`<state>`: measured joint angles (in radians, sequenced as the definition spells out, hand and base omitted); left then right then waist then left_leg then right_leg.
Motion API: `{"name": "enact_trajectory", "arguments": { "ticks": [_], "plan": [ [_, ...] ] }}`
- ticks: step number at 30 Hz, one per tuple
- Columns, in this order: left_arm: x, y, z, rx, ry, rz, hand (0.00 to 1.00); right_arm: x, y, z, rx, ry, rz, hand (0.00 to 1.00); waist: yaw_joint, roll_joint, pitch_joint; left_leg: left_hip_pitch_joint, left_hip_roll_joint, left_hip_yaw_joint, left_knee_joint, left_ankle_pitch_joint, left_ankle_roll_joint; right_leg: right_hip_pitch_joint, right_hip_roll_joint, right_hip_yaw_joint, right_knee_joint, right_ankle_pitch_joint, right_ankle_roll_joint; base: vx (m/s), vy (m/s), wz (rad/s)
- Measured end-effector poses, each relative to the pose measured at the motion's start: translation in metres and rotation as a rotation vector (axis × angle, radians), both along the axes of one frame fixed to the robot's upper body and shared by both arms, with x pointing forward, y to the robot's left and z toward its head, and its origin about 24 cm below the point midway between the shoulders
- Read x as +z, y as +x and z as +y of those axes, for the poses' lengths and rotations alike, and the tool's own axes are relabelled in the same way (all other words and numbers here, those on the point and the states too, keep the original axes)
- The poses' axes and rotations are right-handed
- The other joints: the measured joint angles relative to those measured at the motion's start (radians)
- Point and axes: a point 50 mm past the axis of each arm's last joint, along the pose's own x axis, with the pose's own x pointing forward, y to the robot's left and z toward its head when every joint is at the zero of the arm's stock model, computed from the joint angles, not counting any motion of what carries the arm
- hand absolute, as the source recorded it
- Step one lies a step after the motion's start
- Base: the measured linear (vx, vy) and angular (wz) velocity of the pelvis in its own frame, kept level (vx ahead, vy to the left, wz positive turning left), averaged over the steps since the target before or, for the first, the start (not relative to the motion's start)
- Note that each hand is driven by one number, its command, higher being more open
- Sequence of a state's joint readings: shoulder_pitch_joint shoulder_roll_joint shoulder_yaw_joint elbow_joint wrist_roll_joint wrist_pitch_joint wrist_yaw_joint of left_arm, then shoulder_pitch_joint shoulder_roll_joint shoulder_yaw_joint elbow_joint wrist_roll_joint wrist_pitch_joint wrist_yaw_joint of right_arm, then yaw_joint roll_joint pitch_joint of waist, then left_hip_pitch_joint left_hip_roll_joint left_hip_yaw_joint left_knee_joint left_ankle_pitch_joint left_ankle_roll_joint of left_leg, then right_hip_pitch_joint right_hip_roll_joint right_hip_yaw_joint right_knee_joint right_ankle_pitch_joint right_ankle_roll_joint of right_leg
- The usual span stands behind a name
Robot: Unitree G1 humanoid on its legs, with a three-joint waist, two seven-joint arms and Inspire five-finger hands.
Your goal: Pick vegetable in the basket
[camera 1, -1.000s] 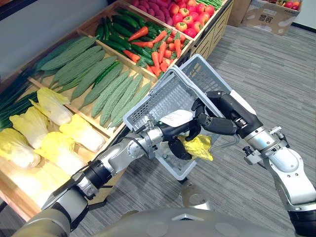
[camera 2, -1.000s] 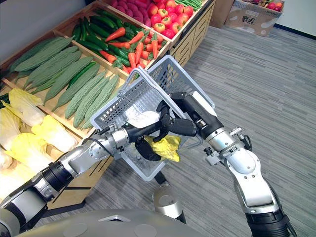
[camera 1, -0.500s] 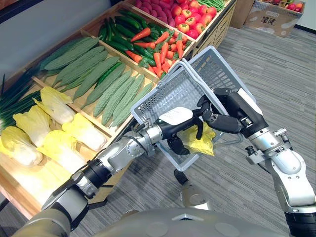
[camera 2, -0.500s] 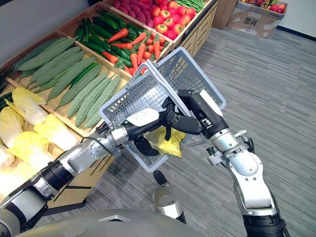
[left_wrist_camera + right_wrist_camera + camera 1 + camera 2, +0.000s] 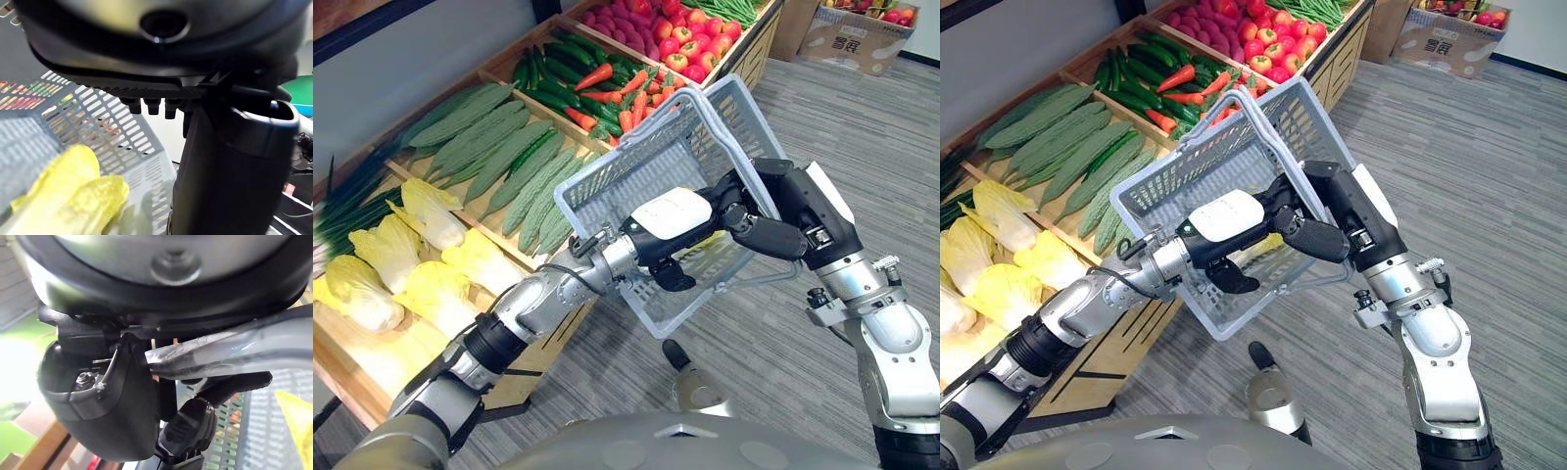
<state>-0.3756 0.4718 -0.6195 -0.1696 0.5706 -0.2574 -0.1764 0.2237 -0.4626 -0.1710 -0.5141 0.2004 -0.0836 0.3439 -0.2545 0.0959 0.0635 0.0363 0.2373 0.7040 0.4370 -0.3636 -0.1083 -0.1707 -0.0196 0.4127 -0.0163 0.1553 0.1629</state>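
L hand (image 5: 671, 213) sat inside the grey basket (image 5: 626, 171), fingers loose, holding nothing. Chinese cabbage (image 5: 73, 193) lay against the basket's mesh just past that hand's fingertips, not touching them, long axis running approx. away from the palm. R hand (image 5: 783, 211) was clamped round the basket handle (image 5: 230, 350), so L was the nearer free one. Judged: veg already in; next prob. L hand backing out w/o snagging the rim.

Leafy yellow vegetable (image 5: 73, 191) in the basket (image 5: 607, 186): blurred up close, one end cut off at the edge. From above, my left hand (image 5: 671, 217) inside the basket covers most of it. Carrots (image 5: 600, 75) behind the basket's rim partly screened.
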Motion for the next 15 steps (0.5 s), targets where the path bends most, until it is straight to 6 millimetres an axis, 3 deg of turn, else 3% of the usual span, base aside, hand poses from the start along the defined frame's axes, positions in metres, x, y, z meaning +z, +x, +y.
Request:
{"name": "enact_trajectory", "arguments": {
  "ticks": [9, 15],
  "plan": [
    [0.012, -0.005, 0.003, 0.005, 0.026, -0.104, 1.0, -0.007, -0.006, 0.0, -0.033, 0.069, 0.006, 0.0, 0.001, 0.002, -0.002, 0.002, 0.001, -0.008, -0.001, 0.0, 0.0, 0.005, 0.0, -0.008, 0.0, -0.001, -0.001, 0.0, 0.0, 0.0],
    [0.028, -0.009, 0.017, 0.063, -0.019, -0.186, 1.0, -0.012, -0.008, 0.002, -0.054, 0.081, 0.008, 0.0, 0.005, 0.002, -0.002, 0.007, -0.002, -0.018, -0.005, 0.003, 0.004, 0.015, -0.004, -0.021, 0.002, -0.004, -0.003, 0.01, 0.003, 0.05]
  ]
}}
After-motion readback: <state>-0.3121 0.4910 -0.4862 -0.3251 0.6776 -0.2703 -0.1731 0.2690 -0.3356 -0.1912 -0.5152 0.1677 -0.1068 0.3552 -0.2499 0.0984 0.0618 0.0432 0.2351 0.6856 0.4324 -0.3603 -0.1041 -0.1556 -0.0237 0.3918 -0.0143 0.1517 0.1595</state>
